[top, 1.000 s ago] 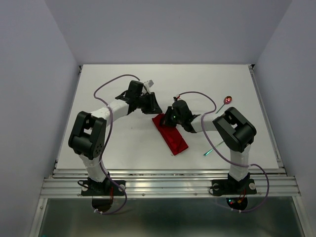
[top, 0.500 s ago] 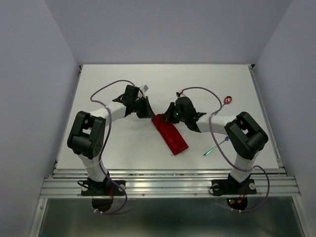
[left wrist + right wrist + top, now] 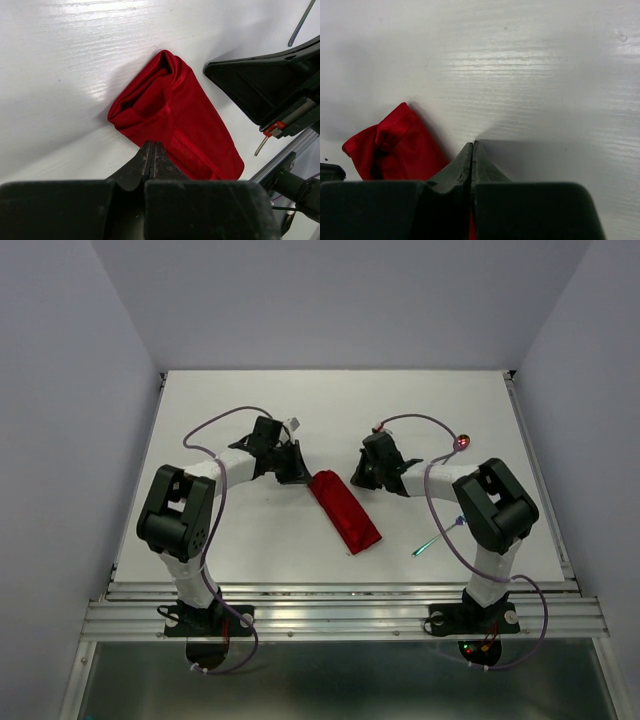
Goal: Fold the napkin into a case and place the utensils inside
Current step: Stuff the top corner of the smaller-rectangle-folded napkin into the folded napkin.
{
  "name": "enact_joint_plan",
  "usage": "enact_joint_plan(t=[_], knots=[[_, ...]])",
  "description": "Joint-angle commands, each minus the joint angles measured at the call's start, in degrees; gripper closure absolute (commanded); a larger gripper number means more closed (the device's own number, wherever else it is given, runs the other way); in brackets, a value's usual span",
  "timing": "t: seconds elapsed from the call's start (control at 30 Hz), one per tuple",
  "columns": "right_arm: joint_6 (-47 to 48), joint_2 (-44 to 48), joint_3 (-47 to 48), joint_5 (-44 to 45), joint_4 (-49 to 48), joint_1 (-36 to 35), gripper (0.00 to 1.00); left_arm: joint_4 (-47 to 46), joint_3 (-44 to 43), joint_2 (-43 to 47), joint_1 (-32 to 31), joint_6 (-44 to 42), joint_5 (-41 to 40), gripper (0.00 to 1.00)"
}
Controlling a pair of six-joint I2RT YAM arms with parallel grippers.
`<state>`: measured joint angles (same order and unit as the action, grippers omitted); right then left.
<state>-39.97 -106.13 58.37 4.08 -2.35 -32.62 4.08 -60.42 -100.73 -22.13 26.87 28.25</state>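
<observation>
White table (image 3: pixel 250 540) bears the folded case (image 3: pixel 345 512); left gripper (image 3: pixel 300 475) and right gripper (image 3: pixel 363 478) flank it closed and empty, folding seemingly finished

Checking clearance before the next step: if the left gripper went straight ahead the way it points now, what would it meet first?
The folded red napkin. In the wrist view the left gripper, shut, aims right at the cloth's near edge. Whether it already touches the cloth is unclear from these views.

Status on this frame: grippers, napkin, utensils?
Shut, empty: left gripper, right gripper. Red napkin case folded, flat between them. Outside it: fork, spoon. Nothing obstructing.
</observation>
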Motion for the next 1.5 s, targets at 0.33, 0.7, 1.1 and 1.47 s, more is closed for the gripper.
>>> enact_joint_plan(t=[0.33, 0.7, 1.1, 1.47], knots=[[0.9, -3.5, 3.4, -3.4, 0.4, -2.5, 0.99, -2.1, -3.3, -4.5, -2.4, -0.7, 1.8, 1.00], [0.3, -5.1, 4.4, -3.5, 0.3, -4.2, 0.99, -3.2, -4.9, -6.2, -3.1, 0.2, 3.2, 1.00], [0.9, -6.5, 5.4, -3.5, 1.1, -5.3, 0.99, -3.6, -6.5, -10.3, -3.4, 0.4, 3.7, 1.00], [2.7, -2.9, 5.4, -1.0, 4.4, -5.8, 0.99, -1.0, -8.5, -5.6, -3.4, 0.3, 2.3, 1.00]])
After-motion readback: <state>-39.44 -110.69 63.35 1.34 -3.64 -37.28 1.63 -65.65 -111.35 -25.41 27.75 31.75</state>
